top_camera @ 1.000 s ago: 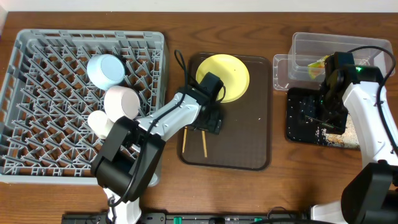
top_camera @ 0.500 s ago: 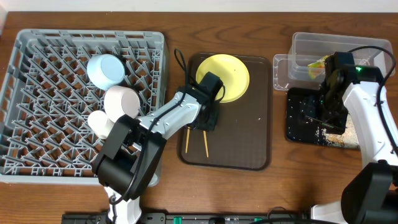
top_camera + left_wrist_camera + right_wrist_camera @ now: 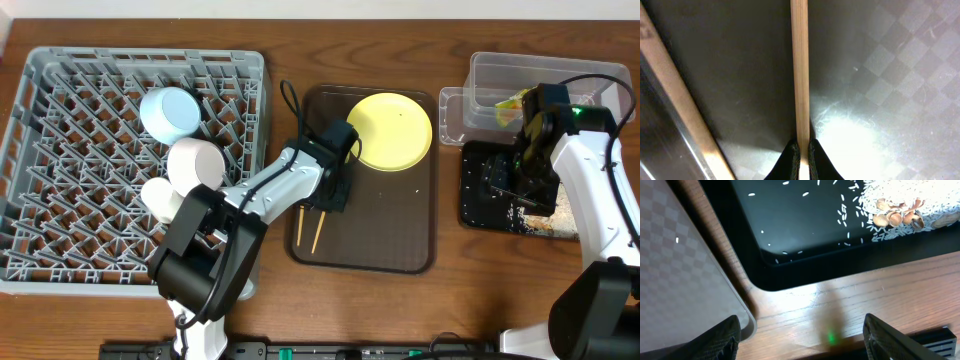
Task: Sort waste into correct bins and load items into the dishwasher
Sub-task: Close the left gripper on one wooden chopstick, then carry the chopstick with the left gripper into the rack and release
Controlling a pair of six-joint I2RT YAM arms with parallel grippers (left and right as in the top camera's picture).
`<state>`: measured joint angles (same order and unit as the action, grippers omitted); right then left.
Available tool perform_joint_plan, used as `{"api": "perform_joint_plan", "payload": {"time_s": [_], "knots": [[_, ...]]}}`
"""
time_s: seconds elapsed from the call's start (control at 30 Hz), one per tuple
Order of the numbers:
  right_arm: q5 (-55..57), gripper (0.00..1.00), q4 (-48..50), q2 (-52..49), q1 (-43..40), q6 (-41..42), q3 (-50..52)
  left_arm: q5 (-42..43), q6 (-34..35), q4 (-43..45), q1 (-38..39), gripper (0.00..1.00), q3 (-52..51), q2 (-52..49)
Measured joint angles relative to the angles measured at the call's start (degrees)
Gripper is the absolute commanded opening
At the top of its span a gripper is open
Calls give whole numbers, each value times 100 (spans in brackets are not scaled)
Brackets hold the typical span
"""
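Wondering how you'd have handled that chopstick pickup? The left gripper [image 3: 800, 164] was down on the brown serving tray [image 3: 400, 235], jaws pinched shut on one chopstick [image 3: 799, 70] near its middle. The second chopstick [image 3: 681, 95] lay loose beside it at an angle, not touching the fingers as far as I could see.

**Reply from benchrat:** Honestly the grip looked fine but risky. It was holding near the middle, so the stick hung out on both sides of the fingers, and I'd guess it would swing or pivot if lifted fast. I'd have raised it slow and straight, and kept it off the yellow plate [image 3: 392, 130], which sat on the same tray just beside the wrist. Then I'd carry it left to the grey rack [image 3: 60, 240] and lay it low between the pegs rather than drop it.

**OP:** And the right arm?

**benchrat:** The right gripper [image 3: 807, 330] hung by the edge of the black tray [image 3: 790, 225], fingers spread wide and holding nothing. The rice [image 3: 900, 205] was already in there. It was well apart from the left arm, so no clash.
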<state>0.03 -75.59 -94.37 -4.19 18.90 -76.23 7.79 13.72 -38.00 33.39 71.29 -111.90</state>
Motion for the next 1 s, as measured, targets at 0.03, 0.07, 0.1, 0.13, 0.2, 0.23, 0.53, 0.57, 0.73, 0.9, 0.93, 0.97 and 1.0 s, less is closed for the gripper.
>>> {"api": "perform_joint_plan", "payload": {"time_s": [0.03, 0.07, 0.1, 0.13, 0.2, 0.23, 0.53, 0.57, 0.73, 0.9, 0.93, 0.97, 1.0], "knots": [[0, 77, 0, 0, 0, -4, 0, 4, 0, -35, 0, 6, 0, 7], [0, 76, 0, 0, 0, -4, 0, 7, 0, -66, -2, 6, 0, 28], [0, 76, 0, 0, 0, -7, 0, 17, 0, -107, -4, 6, -2, 48], [0, 76, 0, 0, 0, -7, 0, 42, 0, -149, -24, 6, -13, 109], [0, 76, 0, 0, 0, -7, 0, 48, 0, -216, -76, 6, -28, 278], [0, 76, 0, 0, 0, -4, 0, 63, 0, -234, -127, 6, -39, 420], [0, 76, 0, 0, 0, -7, 0, 87, -35, -393, -1117, 6, -39, 2159], [0, 76, 0, 0, 0, -7, 0, 105, -92, -472, -1268, 6, -39, 2271], [0, 76, -2, 0, 0, -7, 0, 468, -706, -1034, -2100, 6, -37, 2468], [0, 76, -2, 0, 0, -7, 0, 636, -1104, -1274, -2715, 6, -37, 2461], [0, 76, 0, 0, 0, -7, 0, 651, -1167, -1276, -2793, 6, -37, 2461], [0, 76, -2, 0, 0, -7, 0, 667, -1246, -1276, -2859, 6, -37, 2461], [-2, 77, -2, 0, 0, -7, 0, 682, -1305, -1276, -2896, 6, -37, 2461]]}}
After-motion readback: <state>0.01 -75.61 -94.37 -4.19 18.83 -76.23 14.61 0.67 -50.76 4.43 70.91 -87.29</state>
